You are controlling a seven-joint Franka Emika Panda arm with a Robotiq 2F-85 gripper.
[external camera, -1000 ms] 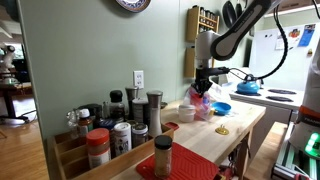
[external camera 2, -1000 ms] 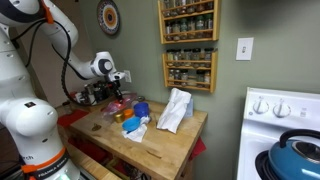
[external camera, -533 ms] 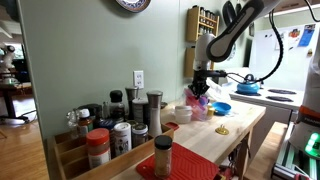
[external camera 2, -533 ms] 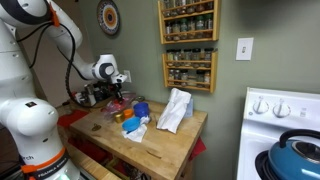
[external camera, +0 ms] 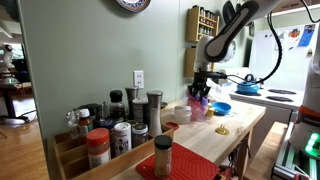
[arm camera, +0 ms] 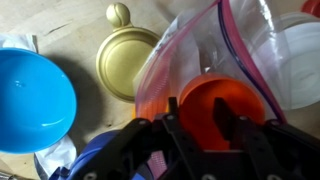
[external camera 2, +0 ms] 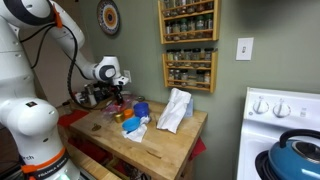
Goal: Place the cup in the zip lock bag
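In the wrist view my gripper [arm camera: 197,112] is opening over an orange cup [arm camera: 232,108]. One finger is at the cup's left rim and the other is over its mouth. The cup sits at the opening of a clear zip lock bag [arm camera: 185,50] with a purple-pink zip, and the bag's plastic covers the cup's left side. In both exterior views the gripper [external camera: 200,92] [external camera 2: 118,92] hangs low over the wooden counter, with the bag visible under it and the cup mostly hidden.
A blue bowl [arm camera: 30,100] [external camera 2: 141,108], a gold lid [arm camera: 135,60] and a white container [arm camera: 297,60] lie close around the bag. A crumpled white bag [external camera 2: 175,108] stands mid-counter. Spice jars [external camera: 115,125] crowd one end of the counter [external camera: 230,130], and a stove [external camera 2: 285,130] is beside it.
The arm has shifted only slightly above the bag. The cup is under the fingers.
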